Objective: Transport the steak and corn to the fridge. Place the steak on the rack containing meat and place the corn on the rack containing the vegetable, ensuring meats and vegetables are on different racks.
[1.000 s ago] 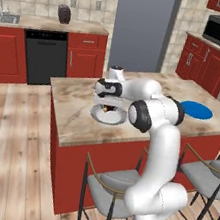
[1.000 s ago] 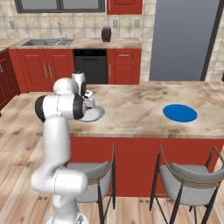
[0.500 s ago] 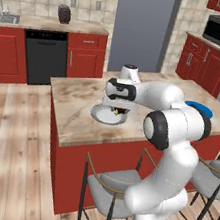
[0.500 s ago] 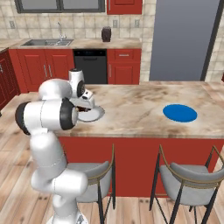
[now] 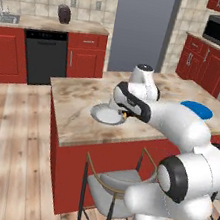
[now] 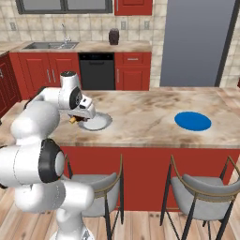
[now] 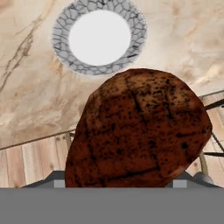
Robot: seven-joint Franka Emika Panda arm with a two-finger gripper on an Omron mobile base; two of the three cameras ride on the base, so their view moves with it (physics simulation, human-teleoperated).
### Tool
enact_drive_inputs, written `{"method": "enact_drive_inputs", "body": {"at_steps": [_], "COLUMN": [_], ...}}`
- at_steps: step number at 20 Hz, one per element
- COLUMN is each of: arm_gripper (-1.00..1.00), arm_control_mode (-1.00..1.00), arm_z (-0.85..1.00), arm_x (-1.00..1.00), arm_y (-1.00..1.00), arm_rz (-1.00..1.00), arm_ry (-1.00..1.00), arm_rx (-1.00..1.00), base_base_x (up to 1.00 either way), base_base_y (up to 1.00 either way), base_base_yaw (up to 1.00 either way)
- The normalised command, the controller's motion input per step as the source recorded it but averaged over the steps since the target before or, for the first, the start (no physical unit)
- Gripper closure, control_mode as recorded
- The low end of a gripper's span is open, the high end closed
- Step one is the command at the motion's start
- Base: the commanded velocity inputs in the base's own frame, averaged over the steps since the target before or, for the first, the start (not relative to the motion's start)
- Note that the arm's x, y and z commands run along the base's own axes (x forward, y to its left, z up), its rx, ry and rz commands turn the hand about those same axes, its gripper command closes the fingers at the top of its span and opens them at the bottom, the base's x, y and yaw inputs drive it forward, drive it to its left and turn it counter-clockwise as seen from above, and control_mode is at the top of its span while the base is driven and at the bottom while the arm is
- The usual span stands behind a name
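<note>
Steak lifted off the plate

Close to the hand camera, the steak (image 7: 138, 131) sat large and dark brown, held in the gripper (image 6: 75, 119) with the jaws closed on it. From the right base view only a tan-orange edge of it showed under the hand, above the near left part of the island (image 6: 140, 119). Just beyond it lay a round grey-rimmed plate (image 7: 99, 37) with a white middle, bare on the marble top. Farther right on the island was a blue disc (image 6: 192, 121). Beyond stood the tall grey fridge (image 5: 141, 28).
</note>
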Motion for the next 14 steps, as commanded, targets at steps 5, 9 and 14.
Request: {"method": "enact_drive_inputs", "body": {"at_steps": [5, 9, 14], "arm_gripper": [1.00, 1.00, 1.00], "arm_control_mode": [-1.00, -1.00, -1.00], "arm_z": [0.68, 0.79, 0.83], "arm_x": [-1.00, -0.99, -0.95], "arm_y": [-0.07, -0.09, -0.05], "arm_rz": [0.04, 0.06, 0.04], "arm_ry": [-0.22, -0.35, -0.30], "arm_rx": [0.00, 0.01, 0.02], "base_base_x": [0.00, 0.00, 0.00], "base_base_y": [0.00, 0.00, 0.00], "base_base_yaw": [0.00, 0.00, 0.00]}}
